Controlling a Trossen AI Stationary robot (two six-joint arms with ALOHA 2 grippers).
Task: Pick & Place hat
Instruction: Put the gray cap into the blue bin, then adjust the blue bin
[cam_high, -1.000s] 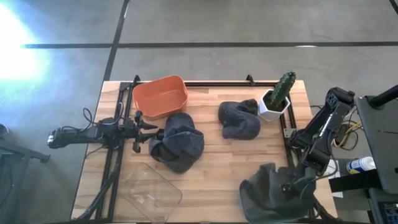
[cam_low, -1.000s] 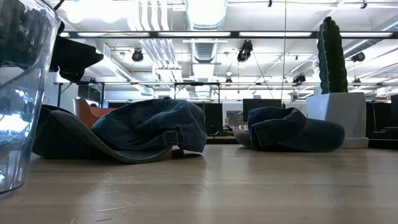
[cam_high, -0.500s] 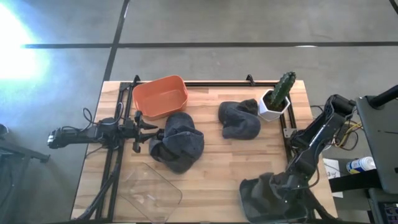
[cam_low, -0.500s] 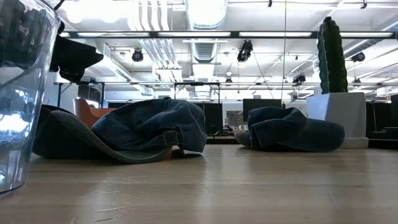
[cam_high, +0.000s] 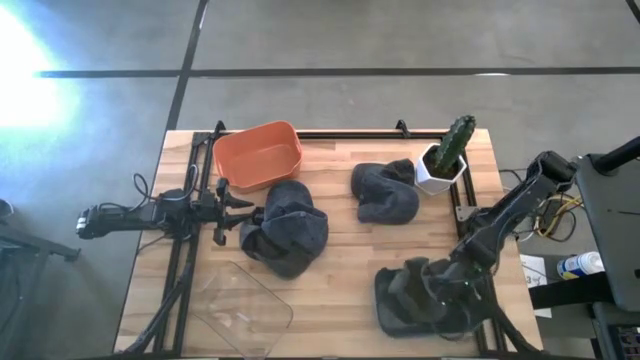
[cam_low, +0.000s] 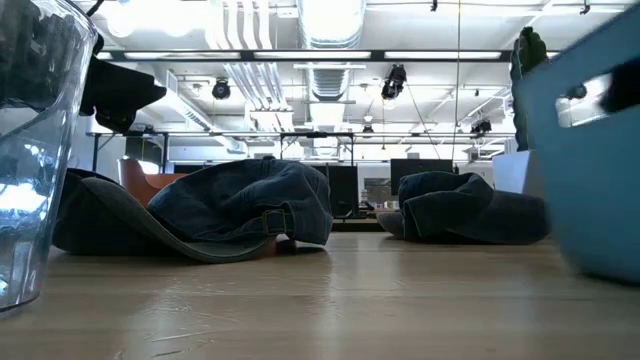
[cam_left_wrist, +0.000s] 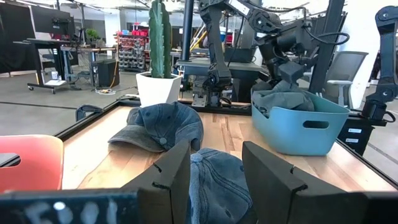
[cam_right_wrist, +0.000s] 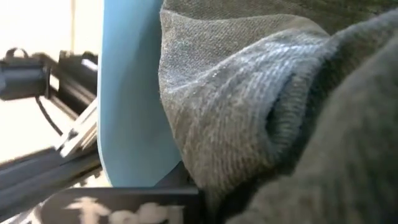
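A blue bin (cam_high: 400, 305) stands near the table's near right corner and also shows in the left wrist view (cam_left_wrist: 298, 130). A grey knitted hat (cam_right_wrist: 249, 93) lies in it. My right gripper (cam_high: 452, 288) is at the bin's right rim. A denim hat (cam_high: 288, 230) lies at the table's middle left, and my left gripper (cam_left_wrist: 214, 168) is open with a finger on each side of its left part. A second denim hat (cam_high: 385, 192) lies beside the cactus pot. My right gripper comes from above, slanting from the table's right, onto the bin's right wall (cam_right_wrist: 134, 106), with the grey hat right beside it. The wall runs down into the gripper, whose fingers are partly hidden by the wall and the hat. The bin stands on the table.
An orange bin (cam_high: 258, 155) stands at the far left. A clear container (cam_high: 240, 305) stands at the near left. A cactus in a white pot (cam_high: 440, 165) stands at the far right. Bare wood lies between the hats and the blue bin.
My right gripper has gone toward the table's left edge, and the blue bin with the grey hat has slid along the table with it. The bin has come into the low view at the right.
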